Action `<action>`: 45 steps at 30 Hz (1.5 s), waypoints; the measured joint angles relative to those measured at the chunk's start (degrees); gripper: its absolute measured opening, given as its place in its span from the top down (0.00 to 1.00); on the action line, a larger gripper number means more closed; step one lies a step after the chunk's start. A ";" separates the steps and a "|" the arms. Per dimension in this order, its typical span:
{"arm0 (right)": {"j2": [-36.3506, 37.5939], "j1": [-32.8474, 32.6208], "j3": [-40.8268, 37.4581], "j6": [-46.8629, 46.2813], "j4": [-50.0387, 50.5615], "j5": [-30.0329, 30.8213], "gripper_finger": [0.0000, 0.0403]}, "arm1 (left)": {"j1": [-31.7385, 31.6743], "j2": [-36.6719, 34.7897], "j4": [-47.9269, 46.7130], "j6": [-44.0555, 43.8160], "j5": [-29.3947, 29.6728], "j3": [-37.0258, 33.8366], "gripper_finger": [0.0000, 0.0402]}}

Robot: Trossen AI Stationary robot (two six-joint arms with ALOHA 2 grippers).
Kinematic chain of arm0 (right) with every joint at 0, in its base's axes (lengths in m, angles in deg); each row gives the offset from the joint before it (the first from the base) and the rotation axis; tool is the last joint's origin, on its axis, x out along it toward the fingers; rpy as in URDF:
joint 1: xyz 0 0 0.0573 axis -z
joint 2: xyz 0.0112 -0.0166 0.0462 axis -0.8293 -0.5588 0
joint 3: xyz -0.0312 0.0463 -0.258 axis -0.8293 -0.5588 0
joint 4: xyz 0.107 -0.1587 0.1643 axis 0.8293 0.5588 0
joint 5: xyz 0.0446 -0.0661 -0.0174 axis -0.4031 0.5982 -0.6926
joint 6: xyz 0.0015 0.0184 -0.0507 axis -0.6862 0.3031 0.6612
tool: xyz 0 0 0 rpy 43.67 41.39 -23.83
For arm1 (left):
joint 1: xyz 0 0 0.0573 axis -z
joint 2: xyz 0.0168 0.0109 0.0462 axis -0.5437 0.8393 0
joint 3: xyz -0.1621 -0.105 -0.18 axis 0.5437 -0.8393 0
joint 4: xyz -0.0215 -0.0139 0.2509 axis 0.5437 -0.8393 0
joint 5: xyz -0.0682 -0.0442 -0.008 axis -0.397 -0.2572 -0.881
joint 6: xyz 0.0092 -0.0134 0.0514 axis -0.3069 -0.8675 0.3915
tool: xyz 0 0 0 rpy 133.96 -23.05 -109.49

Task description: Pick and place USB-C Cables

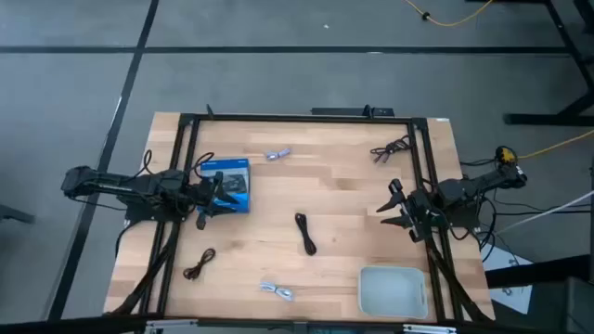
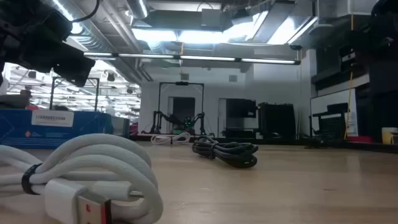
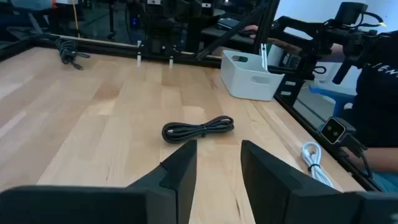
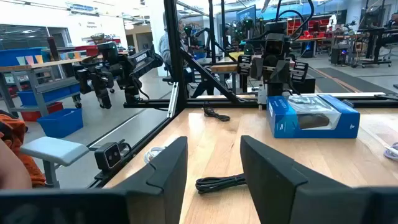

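Five USB-C cables lie on the wooden table. A black bundle (image 1: 305, 232) (image 3: 198, 129) (image 4: 221, 182) sits in the middle. Another black one (image 1: 199, 264) is near the left front, and a third black one (image 1: 390, 148) is at the far right. A white coil (image 1: 278, 155) lies near the far edge. Another white coil (image 1: 277, 291) (image 2: 81, 174) lies at the near edge. My left gripper (image 1: 206, 199) (image 3: 217, 149) is open above the left side of the blue box (image 1: 232, 184). My right gripper (image 1: 394, 206) (image 4: 213, 146) is open at the table's right side, facing the middle bundle.
A pale bin (image 1: 393, 289) (image 3: 249, 74) stands at the near right corner. The blue box (image 4: 313, 116) lies left of centre. A black frame (image 1: 306, 118) runs around the table. A person in a dark shirt (image 3: 379, 81) is beside the table's near edge.
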 joint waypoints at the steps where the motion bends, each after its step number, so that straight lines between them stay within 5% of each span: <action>1: -0.02 0.00 0.02 0.00 -0.02 0.00 0.62 | -0.02 0.00 0.00 0.00 0.00 0.02 0.71; 25: -0.02 0.00 0.02 0.00 0.00 0.00 0.62 | -0.02 0.02 0.00 0.28 0.05 0.02 0.71; 36: -0.02 -0.04 0.01 0.21 -1.89 2.41 0.62 | -0.02 0.02 0.41 16.75 11.65 0.00 0.71; 45: 0.00 -0.02 0.01 1.27 -8.73 8.54 0.62 | 0.02 0.00 14.66 12.47 12.95 0.00 0.71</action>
